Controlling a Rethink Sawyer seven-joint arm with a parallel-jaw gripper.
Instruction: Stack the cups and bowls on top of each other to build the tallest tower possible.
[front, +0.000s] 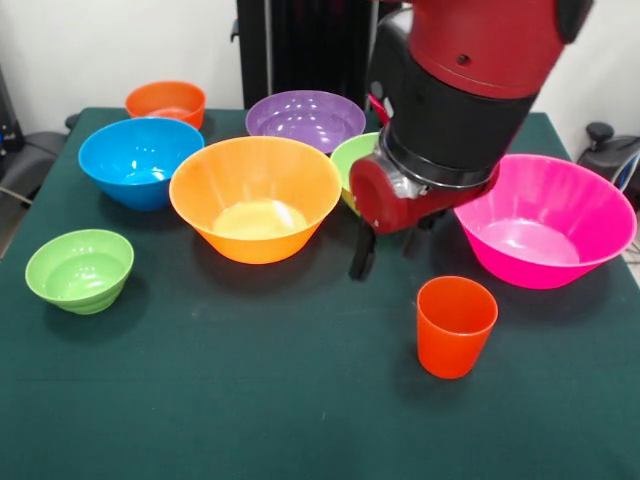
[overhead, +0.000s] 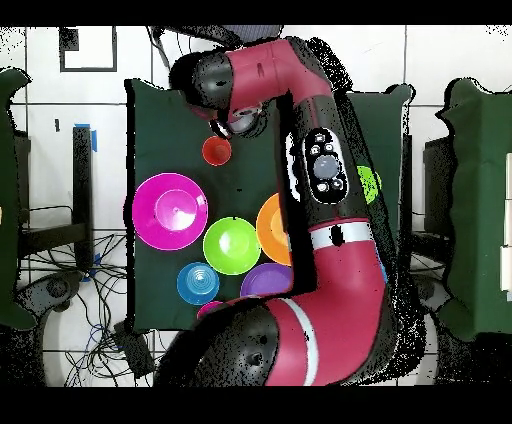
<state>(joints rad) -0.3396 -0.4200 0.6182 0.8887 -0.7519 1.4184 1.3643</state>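
Observation:
The orange-red cup (front: 456, 326) stands upright alone at the front right; it also shows in the overhead view (overhead: 216, 151). My gripper (front: 388, 250) hangs just behind and left of it, between the large orange bowl (front: 255, 196) and the large pink bowl (front: 546, 216), open and empty, fingertips well above the cloth. In the overhead view the gripper (overhead: 243, 122) is mostly under the wrist. The bowls stand singly: blue (front: 139, 160), purple (front: 305, 118), a green one (front: 352, 158) half hidden by the arm, small green (front: 80, 268), small orange (front: 166, 101). No pile of nested bowls shows.
The overhead view also shows a small blue bowl (overhead: 198, 283) and a small magenta bowl (overhead: 210, 308) near the robot's base, hidden by the arm in the front view. The green table cloth (front: 250, 400) runs to the front edge.

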